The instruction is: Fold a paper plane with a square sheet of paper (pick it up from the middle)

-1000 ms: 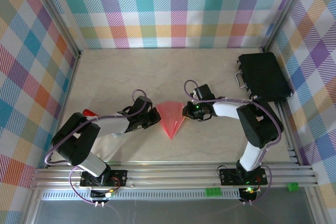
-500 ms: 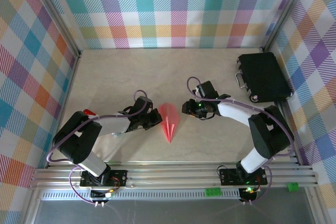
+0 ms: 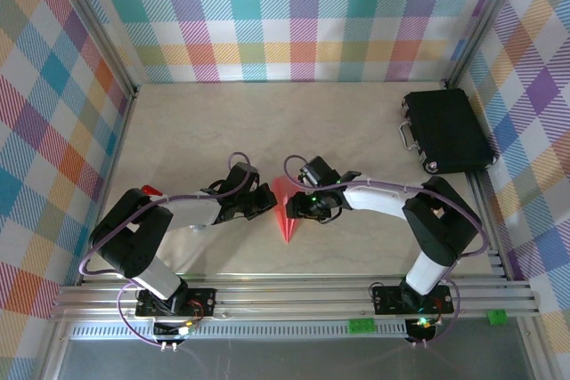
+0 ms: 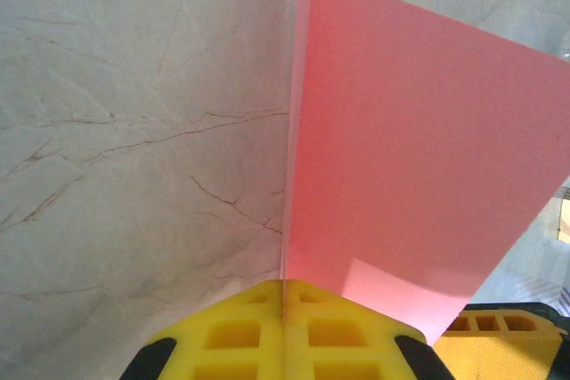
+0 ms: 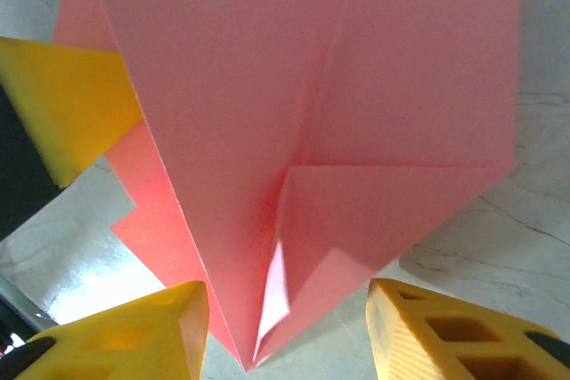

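Observation:
The square sheet of paper is folded into a narrow pointed paper plane (image 3: 287, 225) of salmon pink, standing on edge at the table's middle with its tip toward the front. My left gripper (image 3: 270, 203) is shut on its centre fold; in the left wrist view the yellow fingers (image 4: 232, 331) pinch the thin paper edge and one pink wing (image 4: 419, 149) rises to the right. My right gripper (image 3: 293, 209) is open at the paper's right side. In the right wrist view its yellow fingers (image 5: 445, 331) stand apart on either side of the plane's pointed end (image 5: 294, 211), not touching it.
A black case (image 3: 445, 131) lies at the back right, near the wall. A small red object (image 3: 151, 191) rests beside the left arm's elbow. Plaid walls close three sides, and an aluminium rail (image 3: 294, 295) runs along the front edge.
The right gripper has opened and moved left up to the paper. The paper's wings, spread wide a second ago, are now drawn together into a narrow upright shape. The left gripper has stayed put.

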